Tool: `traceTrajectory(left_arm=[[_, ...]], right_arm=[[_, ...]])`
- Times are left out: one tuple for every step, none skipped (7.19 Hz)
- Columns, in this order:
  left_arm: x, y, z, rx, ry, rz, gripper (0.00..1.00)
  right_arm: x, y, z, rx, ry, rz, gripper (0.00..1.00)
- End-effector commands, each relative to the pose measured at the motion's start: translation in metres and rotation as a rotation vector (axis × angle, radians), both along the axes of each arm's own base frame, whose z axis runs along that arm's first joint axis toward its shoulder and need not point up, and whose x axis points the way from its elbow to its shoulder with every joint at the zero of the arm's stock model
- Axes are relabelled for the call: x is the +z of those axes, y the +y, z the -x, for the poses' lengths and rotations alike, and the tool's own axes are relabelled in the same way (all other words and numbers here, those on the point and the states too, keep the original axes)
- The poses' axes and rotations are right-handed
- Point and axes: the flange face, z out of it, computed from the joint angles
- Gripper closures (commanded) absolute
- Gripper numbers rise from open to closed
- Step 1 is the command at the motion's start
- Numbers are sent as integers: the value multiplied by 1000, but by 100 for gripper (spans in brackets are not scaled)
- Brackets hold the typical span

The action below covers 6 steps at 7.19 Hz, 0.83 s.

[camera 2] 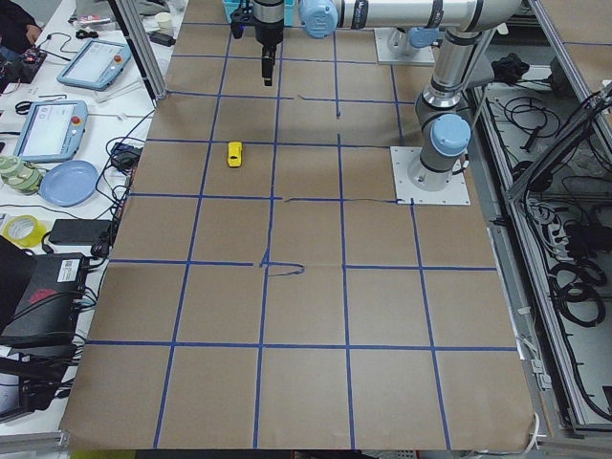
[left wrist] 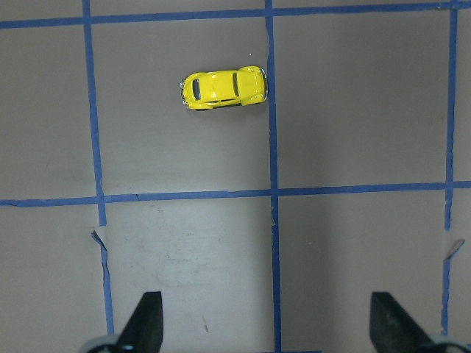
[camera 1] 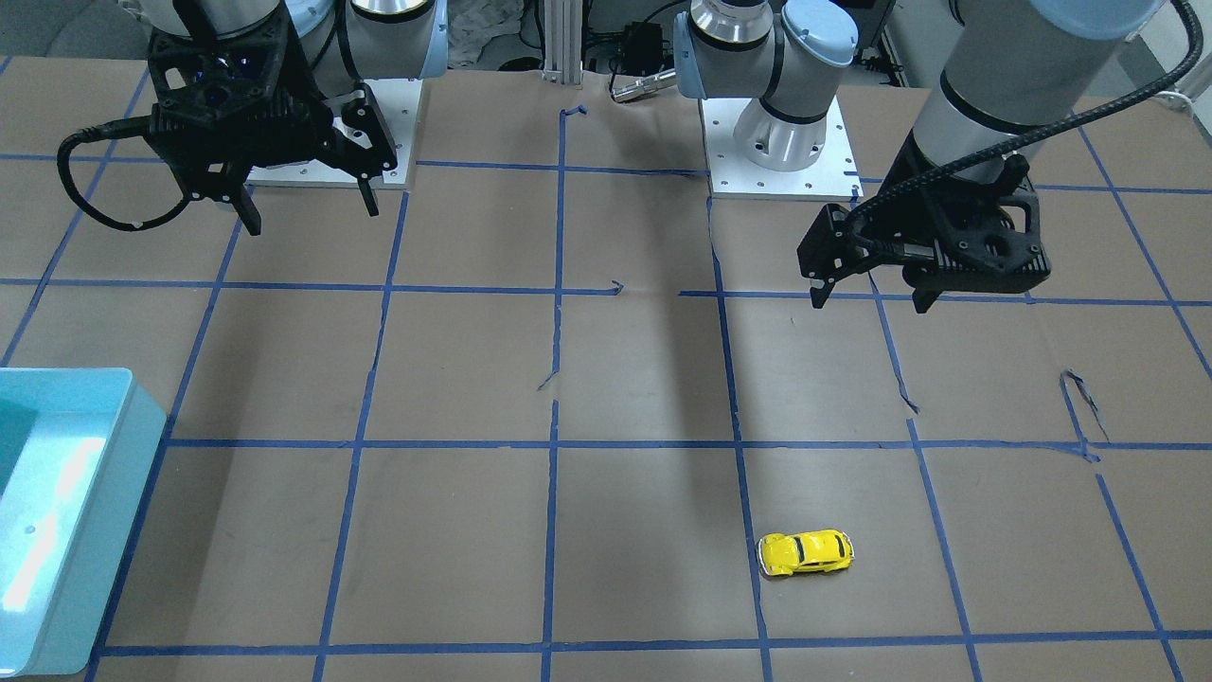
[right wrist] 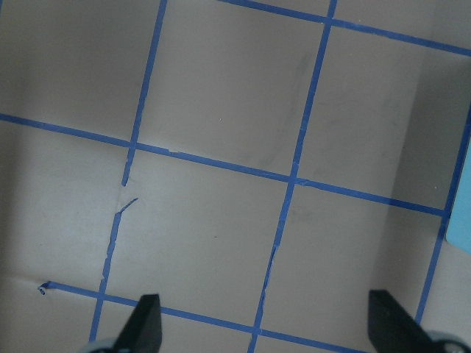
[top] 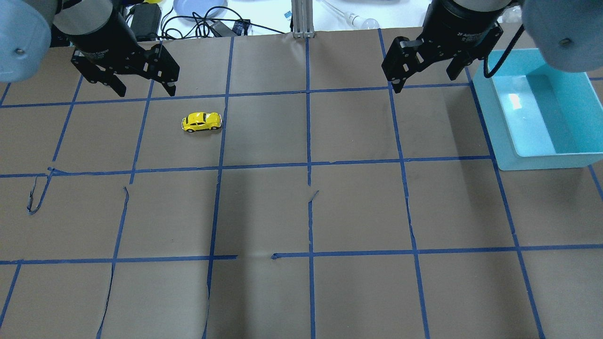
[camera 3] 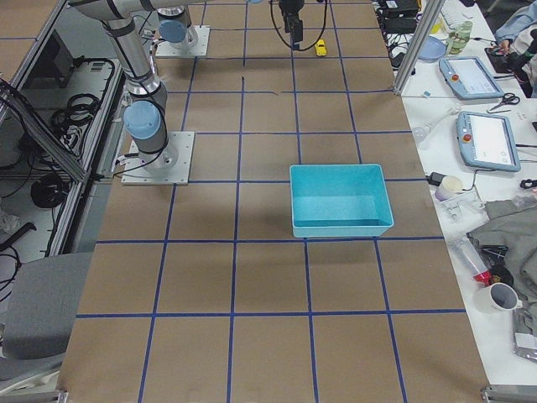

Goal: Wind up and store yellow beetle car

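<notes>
The yellow beetle car (top: 201, 122) stands on its wheels on the brown paper, on my left side toward the far edge; it also shows in the front view (camera 1: 806, 552) and the left wrist view (left wrist: 223, 87). My left gripper (top: 143, 89) is open and empty, raised above the table and apart from the car, which lies ahead of its fingers (left wrist: 147, 320). My right gripper (top: 424, 81) is open and empty, raised beside the light blue bin (top: 541, 161). The right wrist view shows only taped paper between its fingers (right wrist: 143, 323).
The bin (camera 1: 118, 530) sits at the far right of the table and holds nothing that I can see. Blue tape lines grid the paper, with a few tears. The arms' base plates (camera 1: 781, 180) stand at the robot's side. Tablets and cables lie on a side bench (camera 2: 48, 129).
</notes>
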Motion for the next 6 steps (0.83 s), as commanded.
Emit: traceTrajectory(left_arm=[[-1, 0, 0, 0, 0, -3, 0], [0, 0, 0, 0, 0, 0, 0], [-1, 0, -1, 2, 0, -2, 0], [-2, -1, -1, 2, 0, -2, 0], [-2, -2, -1, 2, 0, 0, 0], [-2, -1, -1, 2, 0, -2, 0]], right_arm=[[-2, -17, 6, -19, -9, 0, 0], [-1, -20, 7, -18, -3, -1, 0], [-6, -13, 5, -13, 9, -19, 0], [-17, -13, 5, -13, 11, -28, 0], [-19, -14, 8, -22, 12, -36, 0], [-19, -12, 7, -34, 25, -33, 0]])
